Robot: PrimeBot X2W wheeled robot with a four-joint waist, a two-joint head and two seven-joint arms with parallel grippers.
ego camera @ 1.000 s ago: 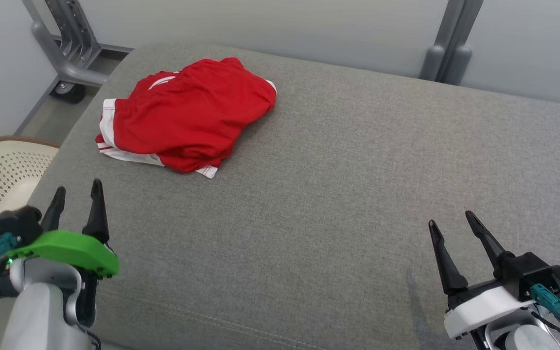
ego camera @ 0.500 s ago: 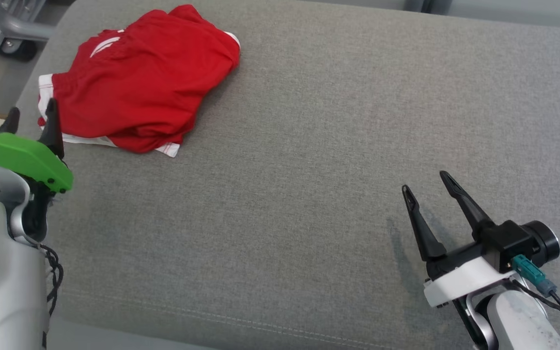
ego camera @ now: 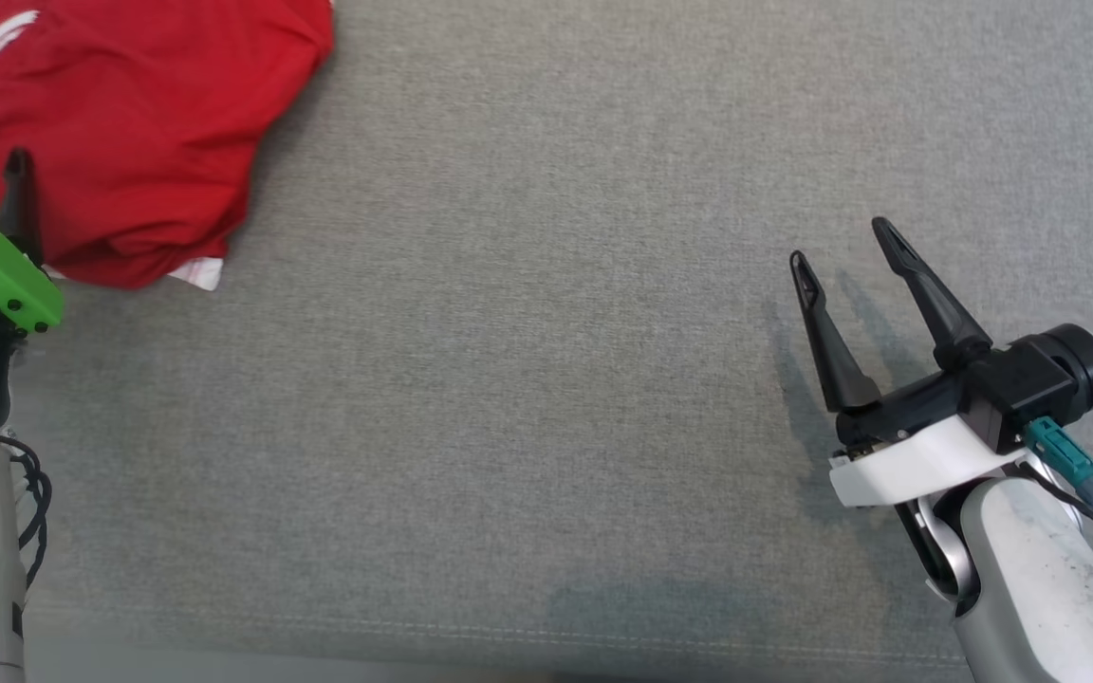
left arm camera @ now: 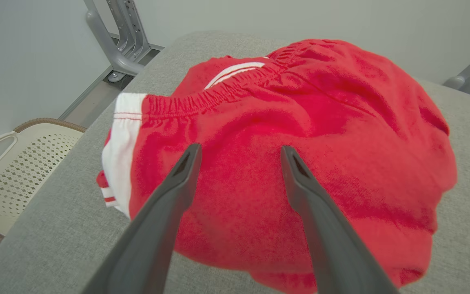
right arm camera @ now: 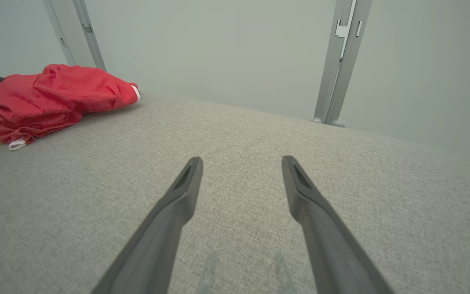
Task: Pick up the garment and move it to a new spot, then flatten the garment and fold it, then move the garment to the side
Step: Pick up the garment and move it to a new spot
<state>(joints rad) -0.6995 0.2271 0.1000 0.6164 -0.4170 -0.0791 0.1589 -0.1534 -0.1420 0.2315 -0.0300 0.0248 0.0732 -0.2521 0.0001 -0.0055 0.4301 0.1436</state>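
Red garment (left arm camera: pixel 300 122) lies bunched near the left edge of the grey cushion (ego camera: pixel 546 398). Left gripper (left arm camera: pixel 239 153) hovers right over it, fingers spread wide, tips above the cloth just below the waistband; contact, can't tell. Right gripper (ego camera: pixel 839 240), also spread wide, sits well apart over bare cushion.

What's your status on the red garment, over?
Left gripper open, poised over the bunched red garment, no grip yet. Right gripper open above bare grey cushion. No obstruction seen.
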